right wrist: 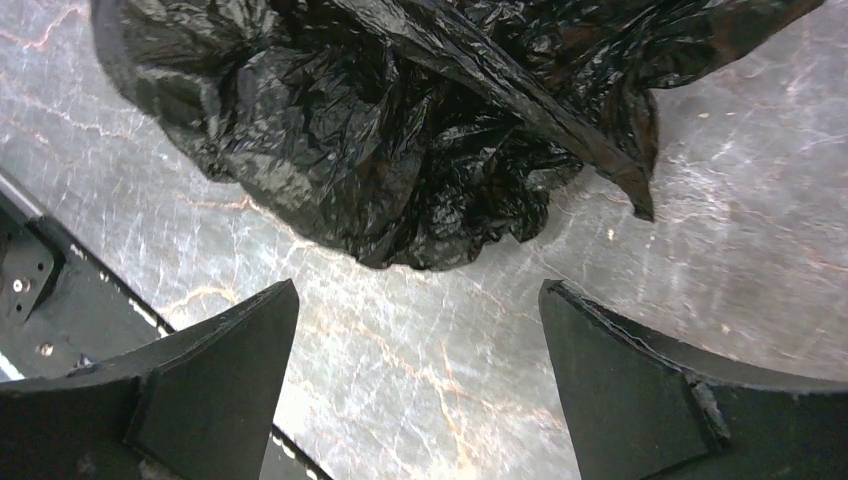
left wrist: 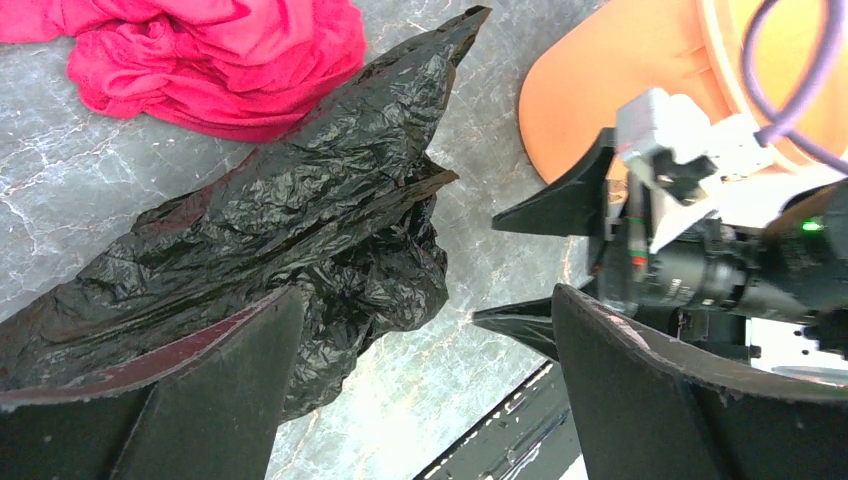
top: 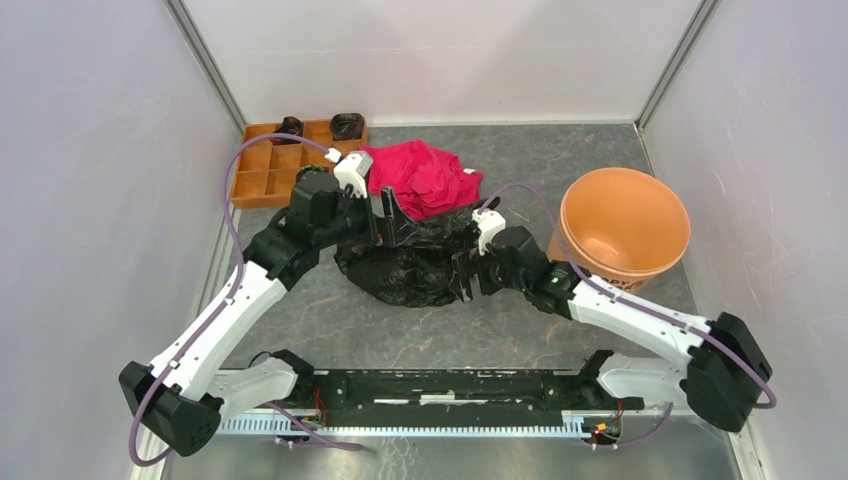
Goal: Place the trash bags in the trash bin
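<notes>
A wrinkled glossy black trash bag lies crumpled on the marble table between both arms. The light-orange trash bin stands upright to the right of it, with nothing seen inside. My left gripper is open at the bag's far-left side; in the left wrist view the bag lies beside the left finger and nothing is gripped. My right gripper is open at the bag's right side; in the right wrist view the bag lies just beyond the fingertips, apart from them.
A red-pink cloth lies bunched just behind the bag. A flat orange tray of square compartments sits at the back left, with dark bundles in two far compartments. Grey walls close in on the table's sides.
</notes>
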Available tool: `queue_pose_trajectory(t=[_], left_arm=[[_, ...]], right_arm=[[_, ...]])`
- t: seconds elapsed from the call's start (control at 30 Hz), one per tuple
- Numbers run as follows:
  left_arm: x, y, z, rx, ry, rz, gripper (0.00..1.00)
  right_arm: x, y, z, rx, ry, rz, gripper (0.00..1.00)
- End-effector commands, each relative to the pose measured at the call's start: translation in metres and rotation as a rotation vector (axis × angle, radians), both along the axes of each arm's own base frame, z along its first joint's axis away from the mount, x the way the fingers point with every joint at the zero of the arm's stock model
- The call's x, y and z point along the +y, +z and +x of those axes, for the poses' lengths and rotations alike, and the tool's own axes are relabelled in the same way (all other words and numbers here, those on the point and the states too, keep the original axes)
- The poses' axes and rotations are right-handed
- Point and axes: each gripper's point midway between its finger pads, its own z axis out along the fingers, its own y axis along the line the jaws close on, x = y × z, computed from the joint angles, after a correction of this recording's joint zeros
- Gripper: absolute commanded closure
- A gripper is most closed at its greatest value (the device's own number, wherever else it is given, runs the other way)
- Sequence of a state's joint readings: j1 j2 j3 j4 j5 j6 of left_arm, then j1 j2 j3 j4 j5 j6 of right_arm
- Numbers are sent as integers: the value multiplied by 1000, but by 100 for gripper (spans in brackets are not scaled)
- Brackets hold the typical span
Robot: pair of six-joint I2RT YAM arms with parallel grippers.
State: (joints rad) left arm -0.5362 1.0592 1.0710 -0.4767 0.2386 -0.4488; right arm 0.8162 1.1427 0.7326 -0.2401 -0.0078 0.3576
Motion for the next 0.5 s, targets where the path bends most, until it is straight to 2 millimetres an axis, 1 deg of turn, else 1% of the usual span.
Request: queue_pose_trajectory(t=[0.0,0.07,0.13,0.2,0.23,0.27,0.3,0.33,0.37,0.4,0.43,0.47], left_arm=[[1,14,1,-18,31,-40,0],[1,10,-3,-4,21,-38,0],[5,8,-4,6,32,-24,2],[11,10,-4,-4,52,-2,2],[14,13,-3,-17,64,7,2],[18,15,-3,-28,78,16,2],[22,18,-2,-40,94,26,2],[25,21,-2,-54,109,30,2],[29,24,0,-67,129,35,2],[33,26,1,-77,150,40,2],[37,30,2,-88,173,44,2],[43,34,2,-100,200,46,2]], right_arm=[[30,10,24,-71,-46,178,3],[31,8,40,-169,-45,160,9],[33,4,47,-252,5,118,18],[45,3,47,-323,122,107,24],[53,2,45,-337,177,107,29],[61,2,45,-349,231,105,40],[71,6,45,-362,287,110,54],[81,10,47,-375,335,111,67],[91,14,45,-378,406,107,79],[106,21,41,-379,506,118,84],[117,26,39,-371,584,106,90],[124,28,34,-353,654,85,98]])
